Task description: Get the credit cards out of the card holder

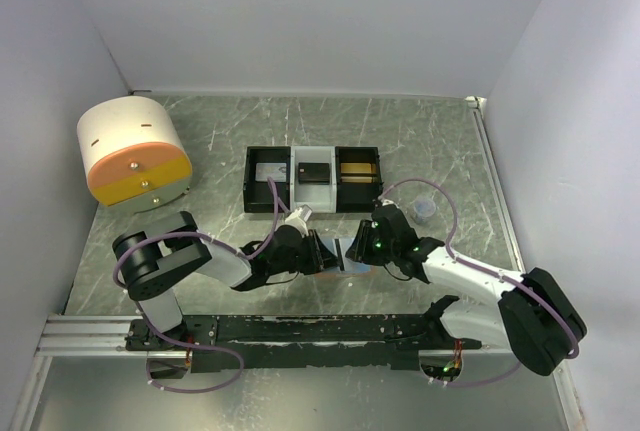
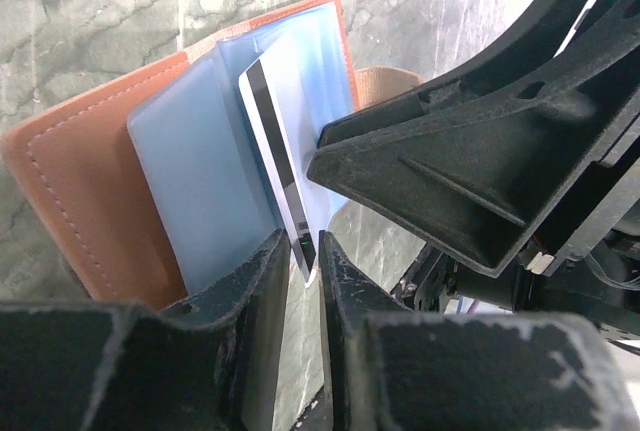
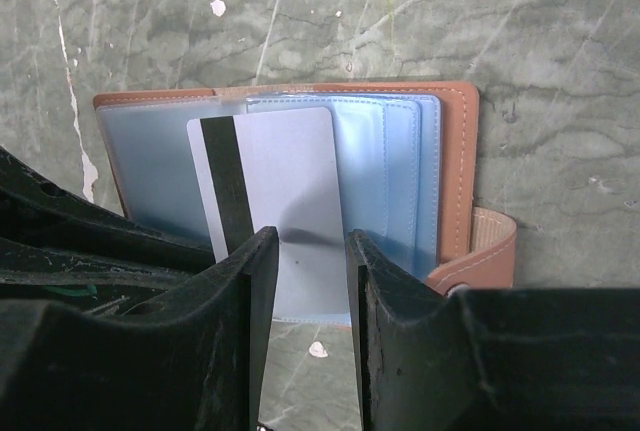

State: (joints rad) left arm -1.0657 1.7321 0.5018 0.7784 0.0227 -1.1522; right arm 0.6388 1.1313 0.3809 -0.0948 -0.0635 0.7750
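**A:** What is nearest you, and what are your claws doing?

**B:** Your left gripper (image 2: 302, 251) is closest. Its jaws are drawn to a narrow slit and stand around the lower corner of a thin white plastic card with a black magnetic stripe (image 2: 272, 131). Your right gripper (image 3: 308, 251) has its jaws apart. They straddle the same card, whose pale face shows in the gap between them. From the left wrist you see the tip of one right finger (image 2: 440, 181) against the card's edge.

**A:** And the thing you're working on?

**B:** The small flat salmon-orange folding card holder with light blue plastic sleeves (image 3: 455, 151) lies spread open on the grey-green marbled table (image 1: 210, 131), just under both claws. Its strap tab sticks out on one side. The card rests tilted over the blue sleeves. You cannot tell whether its far end is tucked into a pocket.

**A:** What lies beyond?

**B:** From above, the two claws meet over the holder, midway between the two arms. Just past them is a black-and-white three-compartment plastic tray (image 1: 248, 183), and a small translucent bluish cup (image 1: 425, 211) stands to its right. Well apart, at the far left, is a round cream drum with an orange front (image 1: 135, 151).
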